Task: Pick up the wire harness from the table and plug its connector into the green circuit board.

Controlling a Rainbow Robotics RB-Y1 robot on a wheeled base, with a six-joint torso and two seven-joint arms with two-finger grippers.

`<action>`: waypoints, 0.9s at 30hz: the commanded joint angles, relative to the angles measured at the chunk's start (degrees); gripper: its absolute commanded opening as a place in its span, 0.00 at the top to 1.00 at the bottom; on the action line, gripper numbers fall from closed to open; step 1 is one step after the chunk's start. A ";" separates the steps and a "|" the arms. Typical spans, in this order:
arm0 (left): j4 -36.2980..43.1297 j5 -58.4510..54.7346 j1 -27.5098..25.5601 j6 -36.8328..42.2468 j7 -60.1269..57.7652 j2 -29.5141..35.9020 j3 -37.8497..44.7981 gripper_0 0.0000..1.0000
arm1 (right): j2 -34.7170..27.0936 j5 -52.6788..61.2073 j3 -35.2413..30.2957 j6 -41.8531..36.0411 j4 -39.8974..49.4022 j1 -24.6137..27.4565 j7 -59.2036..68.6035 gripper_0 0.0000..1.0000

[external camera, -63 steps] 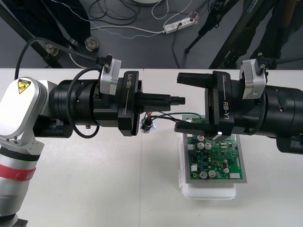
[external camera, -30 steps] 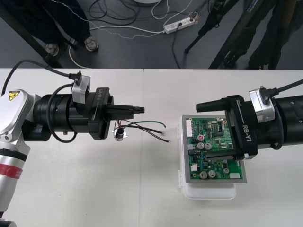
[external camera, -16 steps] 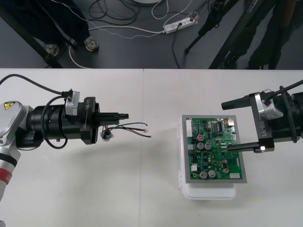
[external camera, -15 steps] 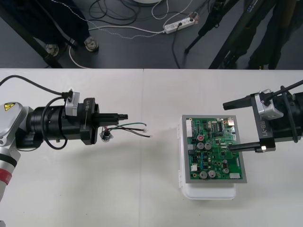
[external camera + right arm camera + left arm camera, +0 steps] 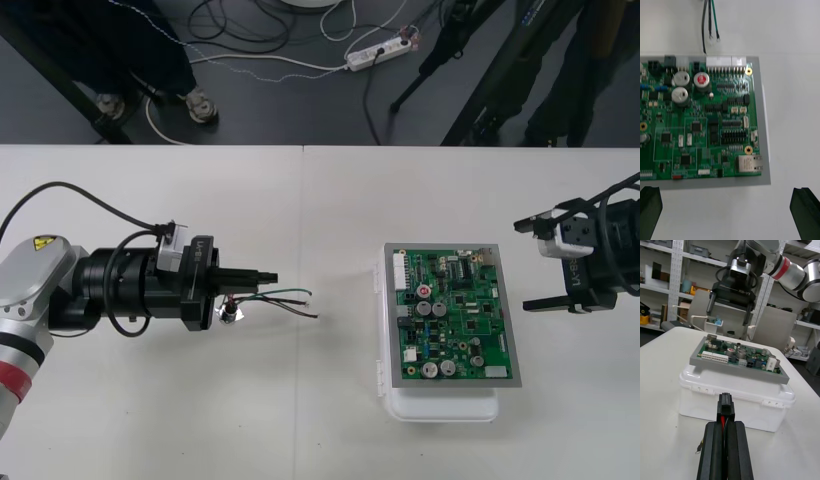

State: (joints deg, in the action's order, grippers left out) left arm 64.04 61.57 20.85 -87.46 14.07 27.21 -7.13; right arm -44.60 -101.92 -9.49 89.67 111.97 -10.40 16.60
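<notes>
While left fingers [image 5: 713,450] clamp the harness plug [image 5: 725,407], the green board [image 5: 455,315] lies straight ahead along the plug's long axis, well apart; right fingers [image 5: 803,210] spread wide beyond it.

The silver left arm [image 5: 25,290], lower left of the frame, bears a red ring [image 5: 12,378], a yellow warning sticker [image 5: 42,243] and a looping black cable [image 5: 55,184]. The left tool [image 5: 265,277] and right tool [image 5: 522,265] are black, each with a pale camera block [image 5: 172,246].
</notes>
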 commanded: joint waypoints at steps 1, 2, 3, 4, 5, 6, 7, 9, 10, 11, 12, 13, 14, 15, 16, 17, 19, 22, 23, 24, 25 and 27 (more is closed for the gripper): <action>-0.06 -1.01 2.18 -2.54 4.56 1.97 -3.77 1.00 | -4.71 -3.99 3.16 0.33 0.36 -1.11 -2.72 0.00; 0.03 -1.01 2.18 -2.54 4.73 1.97 -4.39 1.00 | -5.14 -4.52 3.43 0.33 0.36 -1.03 -2.72 0.00; 0.03 -1.01 2.18 -2.54 4.82 1.97 -4.74 1.00 | -5.41 -4.69 3.43 0.33 0.36 -0.94 -2.81 0.00; -0.06 -1.01 2.18 -2.54 5.00 1.97 -5.44 1.00 | -5.76 -4.96 3.43 0.33 0.36 -0.76 -2.81 0.00; -0.06 -1.01 2.09 -2.54 5.26 1.97 -5.88 1.00 | -6.20 -5.31 3.43 0.33 0.36 -0.59 -2.81 0.00; -0.06 -0.92 2.09 -2.54 5.52 1.79 -6.23 1.00 | -6.46 -5.57 3.43 0.33 0.27 -0.50 -2.81 0.00; -0.06 -0.92 2.01 -2.54 5.52 1.71 -6.41 1.00 | -6.64 -5.84 3.43 0.33 0.36 -0.32 -2.81 0.00; 0.03 -0.92 1.74 -2.54 6.05 1.09 -6.76 1.00 | -6.90 -7.33 3.51 0.33 0.36 -0.06 -2.72 0.00; -0.06 -0.66 1.65 -2.54 6.23 0.74 -6.94 1.00 | -6.90 -8.30 3.60 0.33 0.36 0.12 -2.63 0.00; -0.06 -0.48 1.57 -2.54 6.32 0.56 -6.94 1.00 | -6.90 -8.91 3.69 0.33 0.36 0.21 -2.45 0.00; -0.06 -0.13 1.48 -2.54 6.49 0.04 -6.94 1.00 | -6.90 -9.88 3.95 0.33 0.53 0.47 -2.28 0.00; -0.06 0.13 1.30 -2.54 6.58 -0.23 -6.94 1.00 | -6.90 -10.49 4.04 0.33 0.62 0.73 -2.19 0.00; -0.06 0.31 1.13 -2.54 6.84 -0.67 -6.94 1.00 | -6.90 -11.64 4.48 0.33 0.97 0.91 -2.01 0.00; -0.06 0.48 0.95 -2.54 7.11 -1.19 -6.94 1.00 | -6.73 -12.69 4.74 0.33 1.23 1.08 -1.93 0.00; -0.06 0.92 0.86 -2.54 7.37 -1.63 -6.94 1.00 | -6.38 -13.48 4.83 0.33 1.50 1.26 -1.75 0.00; -0.06 1.10 0.95 -2.54 7.63 -1.99 -6.94 1.00 | -5.85 -14.45 4.74 0.33 1.85 1.44 -1.58 0.00; -0.06 1.54 0.86 -2.54 7.99 -2.60 -6.94 1.00 | -4.88 -15.68 4.92 0.33 1.94 1.79 -1.40 0.00; -0.06 2.07 0.86 -2.54 8.60 -3.39 -6.94 1.00 | -3.39 -17.79 5.89 0.33 1.85 1.96 -1.22 0.00; -0.06 2.15 0.95 -2.54 8.69 -3.66 -6.94 1.00 | -3.04 -18.05 6.15 0.33 1.94 2.05 -1.14 0.00; -0.06 2.24 0.86 -2.54 9.04 -3.92 -6.94 1.00 | -2.51 -18.32 6.50 0.33 1.94 2.14 -1.05 0.00; 0.03 2.42 0.95 -2.54 10.01 -4.18 -6.94 1.00 | -2.07 -18.58 6.94 0.33 1.94 2.23 -0.96 0.00; -0.06 2.68 0.95 -2.54 10.97 -4.53 -6.94 1.00 | -1.54 -19.11 7.47 0.33 1.94 2.14 -0.87 0.00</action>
State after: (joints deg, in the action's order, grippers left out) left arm 63.71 63.56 20.85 -87.46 20.00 24.50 -13.68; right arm -47.60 -119.89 -3.58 89.67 112.37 -8.96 16.60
